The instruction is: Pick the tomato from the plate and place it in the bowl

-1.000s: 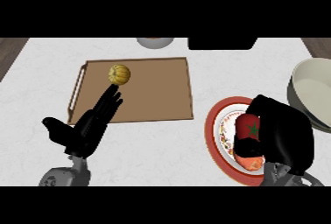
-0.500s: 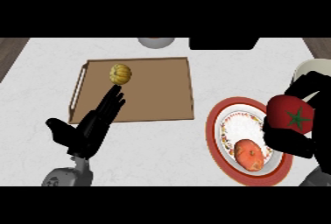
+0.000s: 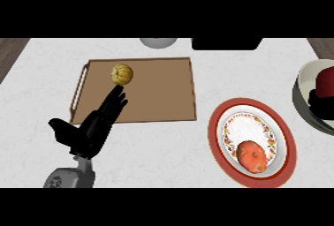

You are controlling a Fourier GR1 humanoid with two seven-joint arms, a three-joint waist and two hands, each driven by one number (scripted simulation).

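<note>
The red tomato (image 3: 325, 78) is at the right edge of the head view, inside the rim of the off-white bowl (image 3: 304, 93). My right hand (image 3: 321, 104) shows only as black fingers curled under and beside the tomato; the rest is cut off by the edge. The red-rimmed patterned plate (image 3: 250, 115) lies left of the bowl, with an orange fruit (image 3: 252, 155) on its near part. My left hand (image 3: 91, 129) rests open at the lower left, fingers pointing up toward the wooden board.
A brown wooden board (image 3: 157, 92) lies at centre left with a small yellow squash (image 3: 122, 74) on its far side. A pale round object (image 3: 158, 42) and a black object (image 3: 225, 43) sit at the counter's back edge.
My right hand lifted the tomato off the plate and carried it right, over and into the bowl. The left hand has barely moved.
</note>
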